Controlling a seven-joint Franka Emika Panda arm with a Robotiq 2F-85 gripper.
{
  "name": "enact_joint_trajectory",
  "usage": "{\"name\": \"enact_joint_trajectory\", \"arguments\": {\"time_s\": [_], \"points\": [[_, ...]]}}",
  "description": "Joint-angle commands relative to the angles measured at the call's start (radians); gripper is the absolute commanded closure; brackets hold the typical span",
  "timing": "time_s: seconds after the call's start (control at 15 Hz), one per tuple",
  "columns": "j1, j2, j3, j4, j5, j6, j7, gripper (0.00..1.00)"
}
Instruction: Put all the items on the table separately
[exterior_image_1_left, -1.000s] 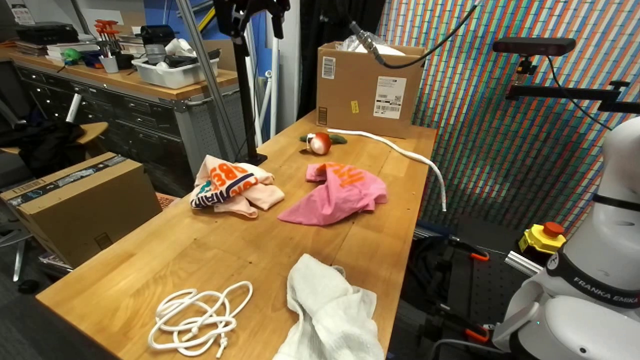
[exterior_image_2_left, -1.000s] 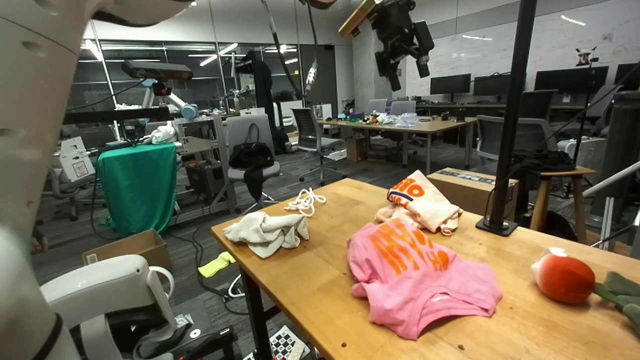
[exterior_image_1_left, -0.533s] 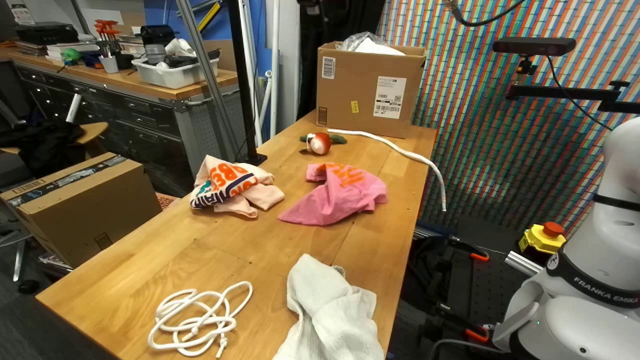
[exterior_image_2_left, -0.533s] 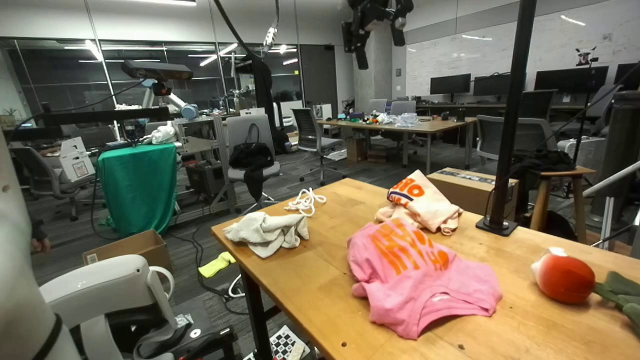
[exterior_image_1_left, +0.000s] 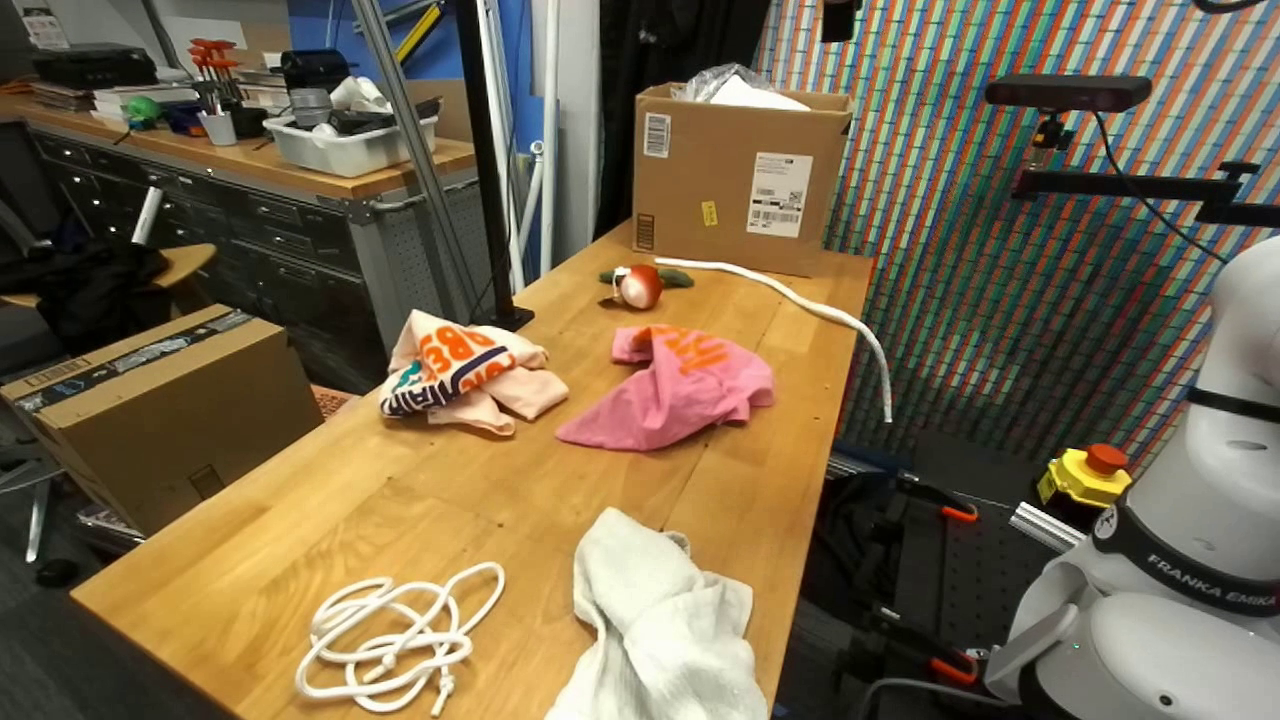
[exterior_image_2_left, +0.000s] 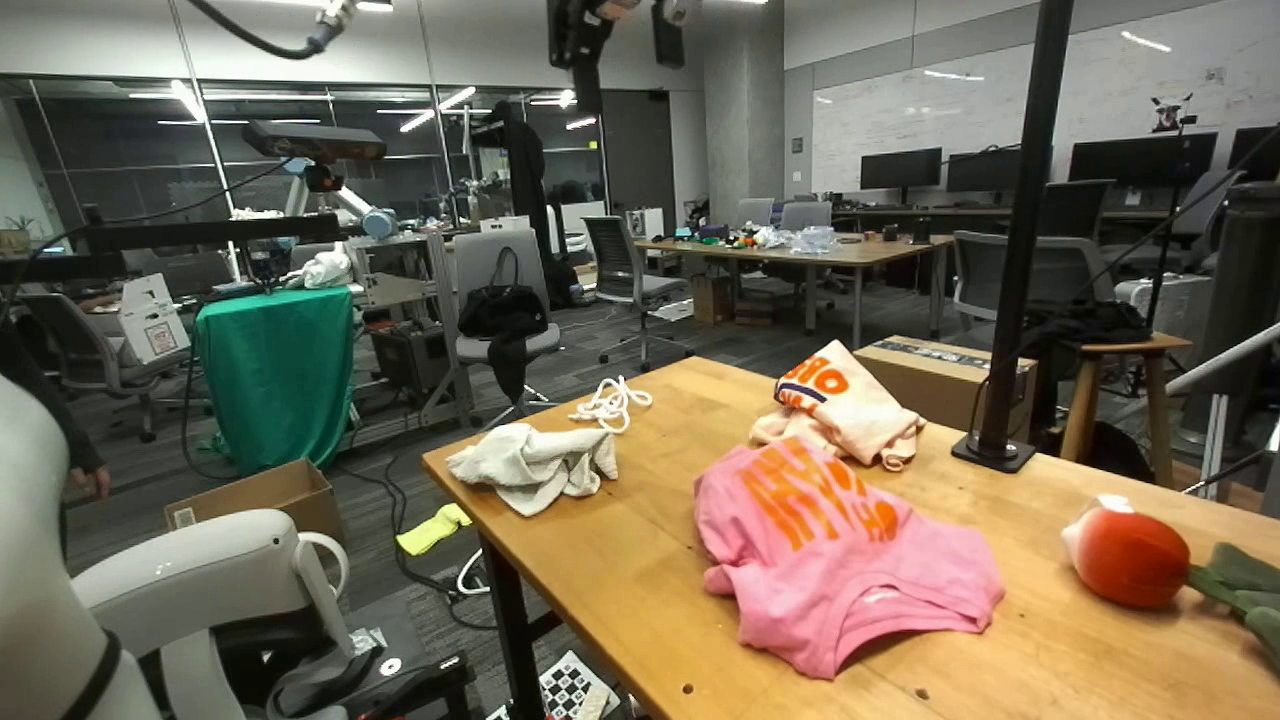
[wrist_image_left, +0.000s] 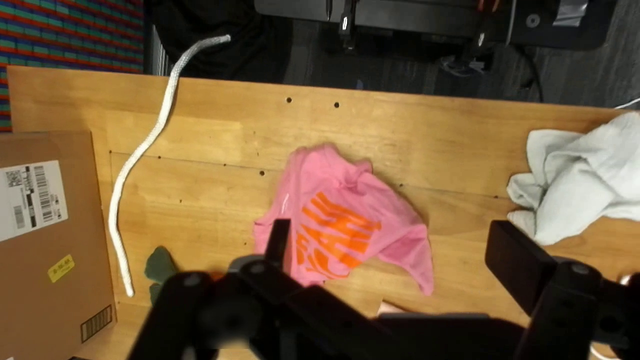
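In an exterior view, has just drawn the gripper (exterior_image_2_left: 630, 72) back toward the foot of the arm (exterior_image_2_left: 45, 570), high above the table (exterior_image_2_left: 640, 560), with jaws spread wide and nothing between them. In an exterior view, see only a dark bit, likely its tip, at the top edge; below, find coiled white cord (exterior_image_1_left: 385, 663), white cloth (exterior_image_1_left: 665, 630), peach shirt (exterior_image_1_left: 450, 372), pink shirt (exterior_image_1_left: 690, 395) and red-and-white toy radish (exterior_image_1_left: 640, 288), unmoved and apart on the table. Judge the separating as done or nearly so. Read "FRANKA EMIKA" on the arm's band (exterior_image_1_left: 1200, 578); make out orange lettering (exterior_image_1_left: 450, 347) on both shirts, too folded for whole words. In the wrist view, find thick white rope (wrist_image_left: 143, 147) just beside the cardboard box (wrist_image_left: 50, 290), with one end past the table's edge; cannot read the shipping label (wrist_image_left: 32, 200).
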Motion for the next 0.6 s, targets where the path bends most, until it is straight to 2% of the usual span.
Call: {"name": "enact_joint_trajectory", "arguments": {"time_s": [0.0,0.27,0.33,0.53], "points": [[-0.019,-0.255,0.001,-0.237,0.060,0.047,-0.048,0.00],[-0.031,-0.460,-0.018,-0.418,0.126,0.141,-0.009,0.00],[-0.037,-0.340,0.007,-0.306,0.096,0.062,-0.028,0.00],[-0.044,-0.443,-0.003,-0.396,0.113,0.104,-0.029,0.00]]}}
